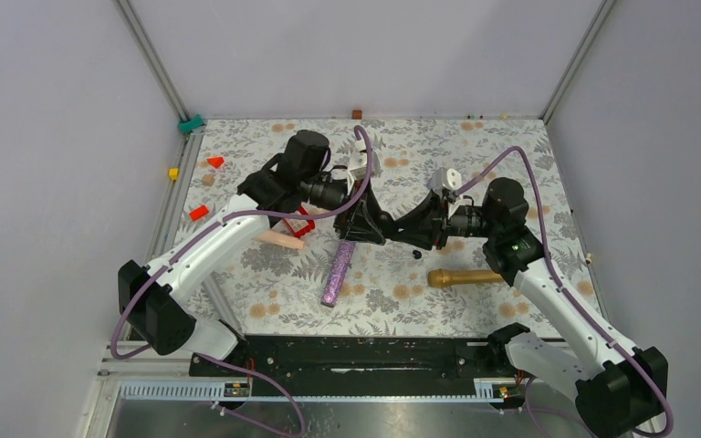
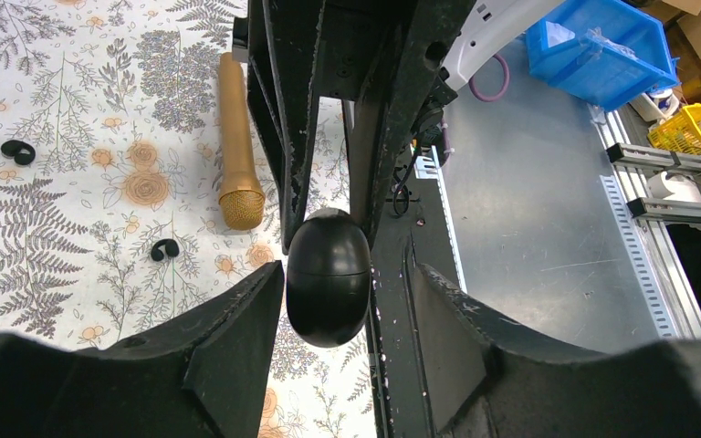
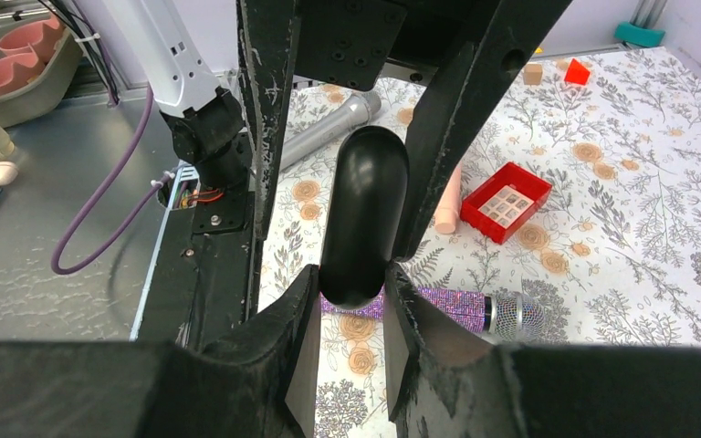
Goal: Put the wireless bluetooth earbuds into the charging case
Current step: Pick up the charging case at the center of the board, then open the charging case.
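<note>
Black jaws of the right gripper are pinching the charging case narrowly at one end, seemingly steadying it so its closed lid can be worked open. The left gripper is straddling the other end, jaws partly open, one finger brushing the case and the other standing off. Both earbuds are lying loose on the bench, one near the gold microphone, the other further off.

I have both arms reaching inward, wrists level, meeting nose to nose at the centre. My right gripper is pinched on the charging case. My left gripper straddles the same case, jaws parted, one finger standing clear of it.
</note>
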You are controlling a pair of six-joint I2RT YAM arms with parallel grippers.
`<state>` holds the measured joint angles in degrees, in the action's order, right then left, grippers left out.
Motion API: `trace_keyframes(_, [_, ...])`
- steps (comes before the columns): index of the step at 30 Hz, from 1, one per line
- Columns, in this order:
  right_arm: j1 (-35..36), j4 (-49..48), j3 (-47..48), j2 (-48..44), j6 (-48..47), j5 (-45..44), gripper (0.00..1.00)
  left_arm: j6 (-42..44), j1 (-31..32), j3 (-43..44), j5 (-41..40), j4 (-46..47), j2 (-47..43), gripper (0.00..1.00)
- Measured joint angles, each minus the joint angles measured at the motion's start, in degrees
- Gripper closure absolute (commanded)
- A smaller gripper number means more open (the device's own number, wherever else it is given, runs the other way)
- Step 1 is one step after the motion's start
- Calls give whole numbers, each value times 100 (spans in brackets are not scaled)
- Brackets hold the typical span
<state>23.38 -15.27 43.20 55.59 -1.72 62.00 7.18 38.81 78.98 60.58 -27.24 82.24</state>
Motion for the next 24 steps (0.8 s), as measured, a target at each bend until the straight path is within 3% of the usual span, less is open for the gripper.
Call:
trace_keyframes(4, [0,42,0,55,-33,7,75,-11,0,0,2,-2,0,54])
trace_keyframes(16, [22,92,2,83,-17,66,74,50,-2,0,-125,0,9,92])
trace_keyframes(18, [22,98,2,83,-15,63,65,50,-2,0,-129,-2,9,96])
trace_keyframes(22, [22,116,2,63,-7,31,35,48,2,0,-129,-2,9,100])
trace_keyframes(24, [17,103,2,37,39,-37,28,50,24,0,-120,-4,9,100])
